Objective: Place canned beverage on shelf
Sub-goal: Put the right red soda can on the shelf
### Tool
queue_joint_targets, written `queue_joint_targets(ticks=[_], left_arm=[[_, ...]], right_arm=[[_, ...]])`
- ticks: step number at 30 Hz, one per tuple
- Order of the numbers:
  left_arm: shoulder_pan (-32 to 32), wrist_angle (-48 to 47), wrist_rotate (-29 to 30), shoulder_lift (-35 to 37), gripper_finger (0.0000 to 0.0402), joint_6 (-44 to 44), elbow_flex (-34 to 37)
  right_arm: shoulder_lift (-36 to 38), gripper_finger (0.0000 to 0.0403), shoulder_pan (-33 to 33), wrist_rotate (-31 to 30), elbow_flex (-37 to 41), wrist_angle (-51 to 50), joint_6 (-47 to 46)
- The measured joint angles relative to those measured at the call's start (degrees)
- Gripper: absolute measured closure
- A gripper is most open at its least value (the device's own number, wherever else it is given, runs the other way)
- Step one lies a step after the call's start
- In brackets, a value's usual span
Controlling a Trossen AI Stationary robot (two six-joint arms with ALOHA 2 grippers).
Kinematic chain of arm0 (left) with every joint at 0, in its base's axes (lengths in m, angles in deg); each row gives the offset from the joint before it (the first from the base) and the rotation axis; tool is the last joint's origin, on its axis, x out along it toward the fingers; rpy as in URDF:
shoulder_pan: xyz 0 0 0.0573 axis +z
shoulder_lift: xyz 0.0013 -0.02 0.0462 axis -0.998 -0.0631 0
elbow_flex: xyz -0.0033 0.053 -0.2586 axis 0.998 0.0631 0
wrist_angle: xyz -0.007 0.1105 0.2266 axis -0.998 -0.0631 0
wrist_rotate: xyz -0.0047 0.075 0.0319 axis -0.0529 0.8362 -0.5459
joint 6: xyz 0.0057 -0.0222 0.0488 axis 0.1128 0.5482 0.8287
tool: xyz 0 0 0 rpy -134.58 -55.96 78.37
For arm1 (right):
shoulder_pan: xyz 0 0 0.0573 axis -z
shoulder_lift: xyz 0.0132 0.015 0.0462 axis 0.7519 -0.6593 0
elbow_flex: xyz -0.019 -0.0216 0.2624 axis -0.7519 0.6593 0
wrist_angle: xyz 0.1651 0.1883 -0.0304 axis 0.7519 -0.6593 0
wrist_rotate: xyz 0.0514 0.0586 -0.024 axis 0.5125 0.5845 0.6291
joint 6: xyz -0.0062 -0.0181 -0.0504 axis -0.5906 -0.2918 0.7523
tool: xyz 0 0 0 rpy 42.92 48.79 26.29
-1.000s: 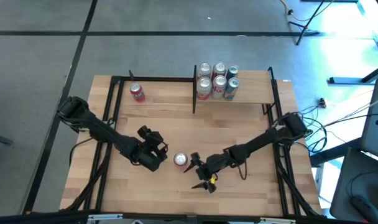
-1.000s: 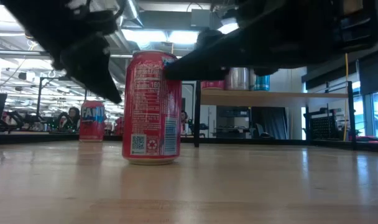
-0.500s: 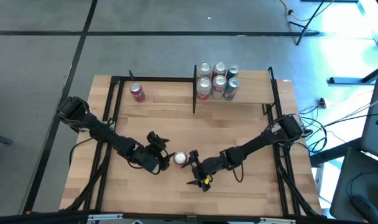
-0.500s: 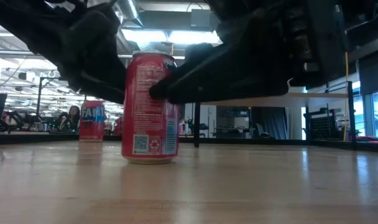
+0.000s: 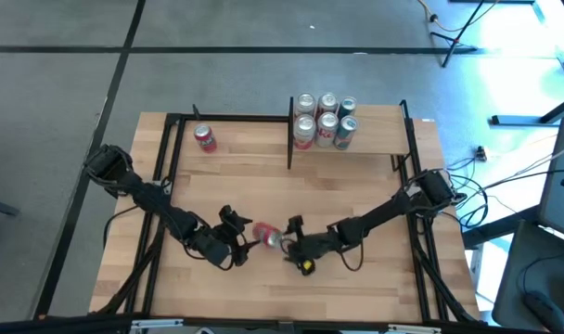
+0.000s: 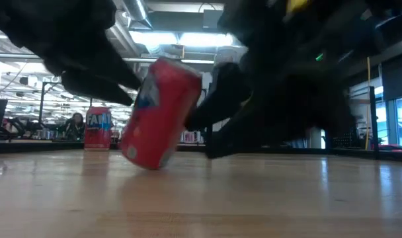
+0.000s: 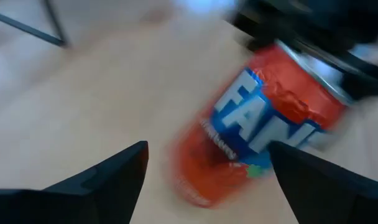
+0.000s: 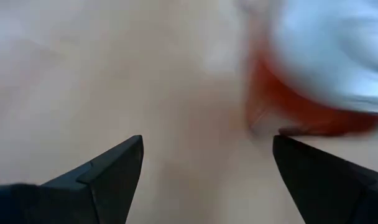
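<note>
A red canned beverage (image 5: 264, 232) stands tipped on the table between my two grippers. Its lower edge (image 6: 138, 158) is on the wood and its silver top (image 8: 338, 56) leans toward the table's right. My left gripper (image 5: 237, 245) is open on the can's left; the can (image 7: 257, 137) shows just ahead of its fingers. My right gripper (image 5: 289, 245) is open on the can's right. The shelf (image 5: 370, 141), a raised light-wood board in black posts, is at the far right. My right gripper meets the can's upper side near its rim (image 6: 196, 109) with one open finger (image 8: 313, 174), coming level from the table's right. The can leans toward it, its lower edge on the table. My left gripper: I cannot tell whether its fingers touch the can.
Several cans (image 5: 325, 119) stand on the shelf's left part. Another red can (image 5: 204, 138) stands on the table at the far left, also in the low view (image 6: 98, 127). Black frame posts (image 5: 290, 130) line the table's edges and the shelf.
Both grippers have closed in on the red can, the left from the left, the right from the near right. The can, upright a second ago, has tipped over, its top leaning toward the table's right, its lower edge still on the wood.
</note>
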Motion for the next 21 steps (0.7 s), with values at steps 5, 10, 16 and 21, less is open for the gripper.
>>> queue_joint_targets(ticks=[5,10,16,21], left_arm=[[-0.9,0.0,-0.5,-0.2,0.0065,0.0,0.0],[-0.4,-0.3,-0.2,-0.2,0.0065,0.0,0.0],[-0.4,-0.6,0.0,-0.2,0.0065,2.5,0.0],[-0.1,-1.1,-10.0,-0.2,0.0065,5.0,0.0]], right_arm=[[1.6,0.0052,0.3,-5.3,-0.3,-0.6,0.0],[1.4,0.0052,0.1,-3.1,-0.1,0.6,-0.4],[1.4,0.0052,0.2,-4.4,-0.1,-0.6,-0.5],[1.4,0.0052,0.1,-4.0,-0.1,-0.7,-0.5]])
